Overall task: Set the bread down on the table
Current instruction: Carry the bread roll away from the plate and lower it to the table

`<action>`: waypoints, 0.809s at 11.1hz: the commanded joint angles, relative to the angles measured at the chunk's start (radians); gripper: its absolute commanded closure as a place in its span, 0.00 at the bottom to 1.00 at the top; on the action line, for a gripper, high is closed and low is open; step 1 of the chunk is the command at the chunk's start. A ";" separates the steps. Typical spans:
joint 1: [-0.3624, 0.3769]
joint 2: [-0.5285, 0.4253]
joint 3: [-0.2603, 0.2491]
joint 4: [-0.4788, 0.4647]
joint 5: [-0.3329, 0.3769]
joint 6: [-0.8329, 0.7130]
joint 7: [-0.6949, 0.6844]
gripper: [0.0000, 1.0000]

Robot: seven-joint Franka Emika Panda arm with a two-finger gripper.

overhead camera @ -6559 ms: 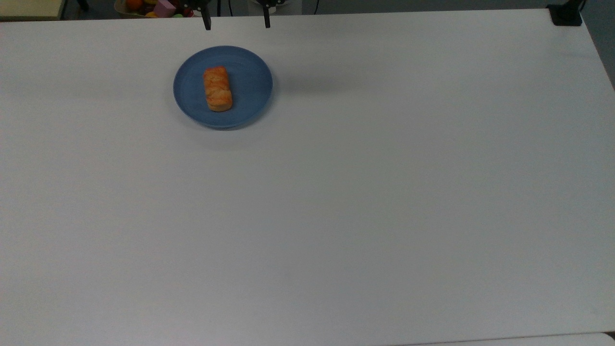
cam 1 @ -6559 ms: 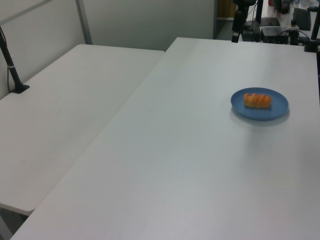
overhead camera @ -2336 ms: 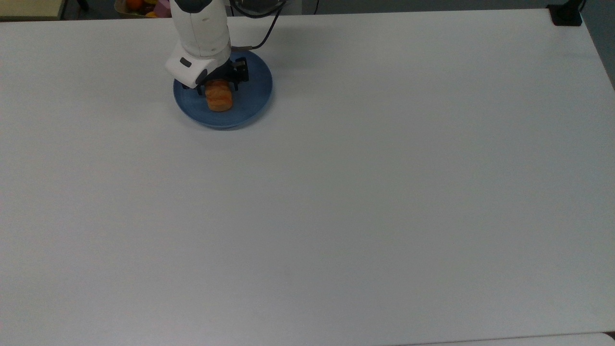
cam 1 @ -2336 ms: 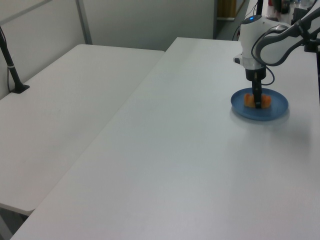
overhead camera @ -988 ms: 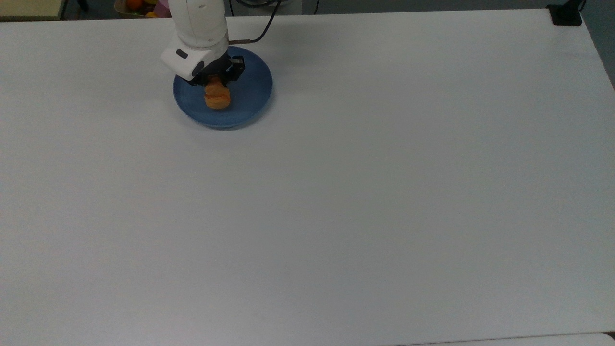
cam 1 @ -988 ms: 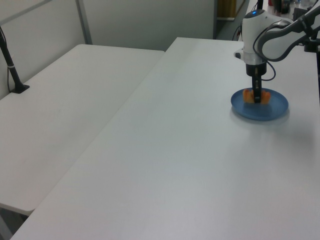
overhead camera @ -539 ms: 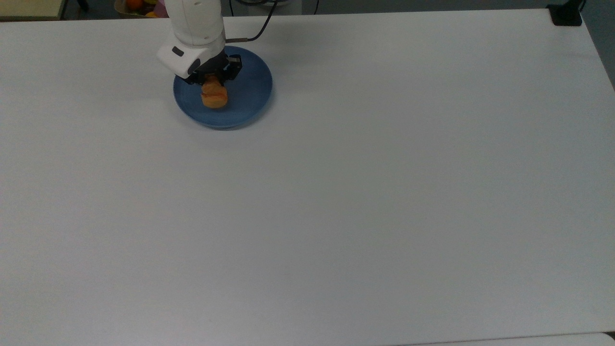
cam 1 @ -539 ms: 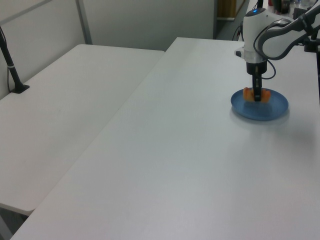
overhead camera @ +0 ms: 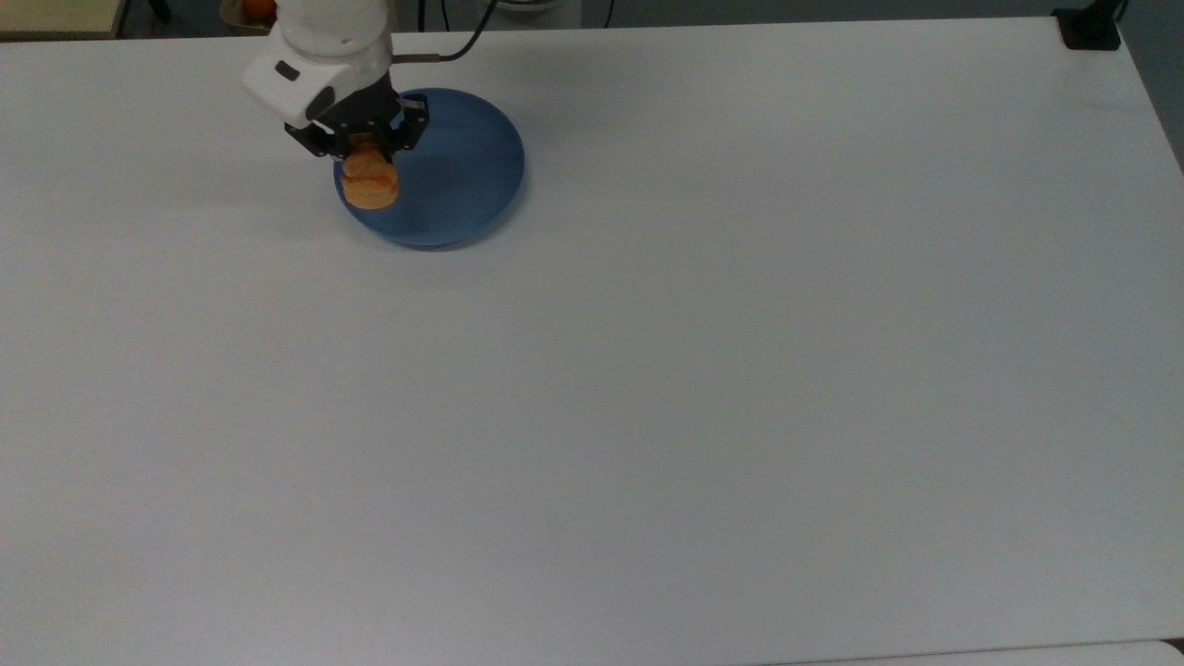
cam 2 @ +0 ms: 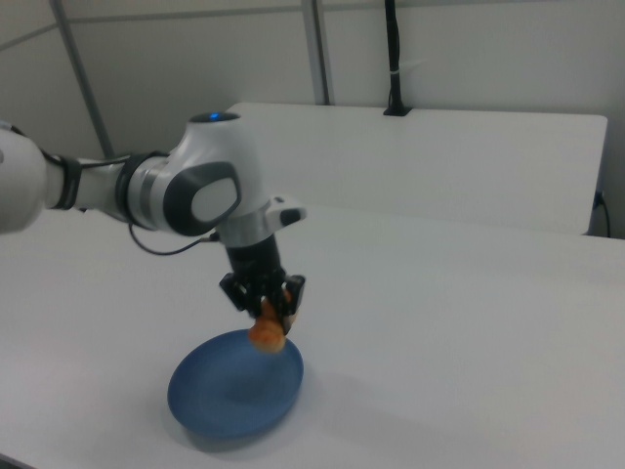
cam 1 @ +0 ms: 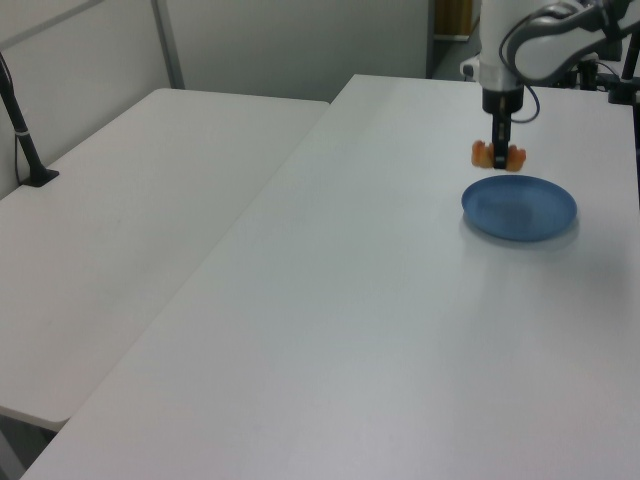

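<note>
Bread has come up off the blue plate, pinched in the end effector, and hangs above the plate's rim on the top view's left. Next it needs lowering onto bare desk.

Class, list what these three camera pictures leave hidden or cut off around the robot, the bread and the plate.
- Top view: the gripper and wrist cover the far part of the bread.
- Top view: the arm is cut off by the upper edge.
- Left view: a finger hides the bread's middle.
- Right view: the arm runs off the right view's left edge.
- Right view: the bread overlaps the blue plate's far rim.
</note>
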 commanded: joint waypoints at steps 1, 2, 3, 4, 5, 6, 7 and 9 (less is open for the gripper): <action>-0.068 0.184 -0.006 0.352 0.059 -0.169 -0.088 0.60; -0.100 0.244 -0.006 0.450 0.077 -0.197 -0.121 0.60; -0.134 0.299 -0.006 0.533 0.083 -0.204 -0.152 0.59; -0.165 0.356 -0.004 0.617 0.083 -0.203 -0.186 0.58; -0.194 0.411 0.000 0.687 0.085 -0.192 -0.221 0.58; -0.216 0.470 0.002 0.753 0.089 -0.169 -0.255 0.58; -0.243 0.516 0.005 0.791 0.091 -0.119 -0.273 0.59; -0.317 0.580 0.048 0.810 0.094 0.049 -0.281 0.59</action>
